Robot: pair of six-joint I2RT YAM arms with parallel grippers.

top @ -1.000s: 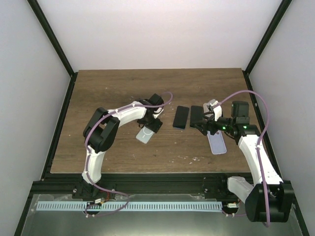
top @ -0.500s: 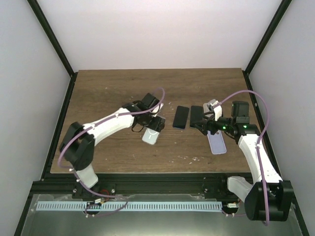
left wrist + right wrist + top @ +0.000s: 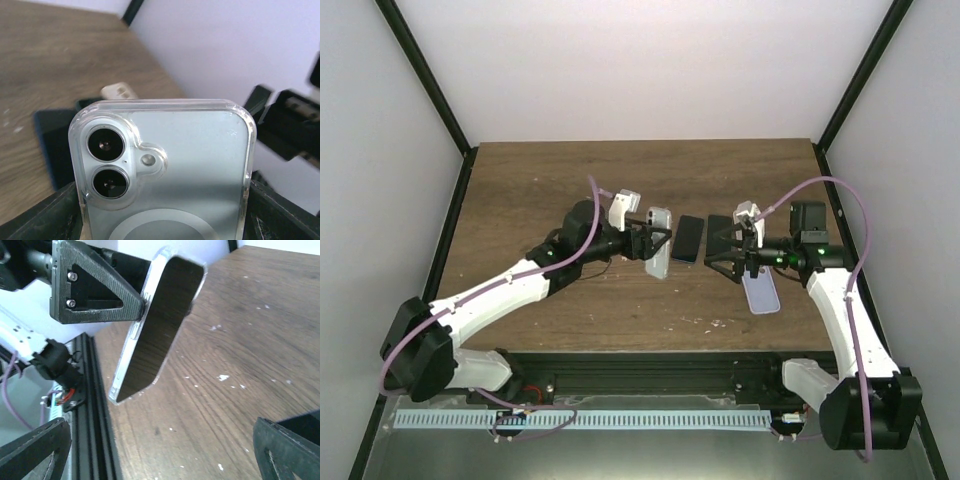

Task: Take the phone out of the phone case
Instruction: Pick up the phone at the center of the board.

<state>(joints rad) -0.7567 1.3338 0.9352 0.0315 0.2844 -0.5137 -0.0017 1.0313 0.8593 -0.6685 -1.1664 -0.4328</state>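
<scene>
The only container is a clear, round-cornered plastic phone case [image 3: 165,106], and a pale-backed, dark-screened phone [image 3: 162,320] sits fully inside it. Through the clear back, the left wrist view shows two round camera lenses stacked at the upper left, a small flash beside them and a ring lower down. Case and phone are off the brown wood-grain table [image 3: 540,190], held tilted in the air over its middle, with the back toward the left arm and the screen toward the right arm. The left claw [image 3: 653,243] grips them, its two dark fingers set wide apart and pressed against the case's long edges. The right claw [image 3: 730,260] hangs at 3 o'clock of the held case with its fingers [image 3: 35,455] spread wide and nothing held between them. Four more phone-shaped slabs lie flat on the table, a pale beige one partly hidden under the right claw. A glossy black slab [image 3: 688,238] lies just at 3 o'clock of the held case. A second black slab [image 3: 717,228] lies at 3 o'clock of the first, partly covered by the right claw. A pale lavender slab [image 3: 761,293] lies near that claw at its 5 o'clock. I cannot tell whether these four are phones or cases. Counted: one case with one phone in it, four loose slabs, two claws.
</scene>
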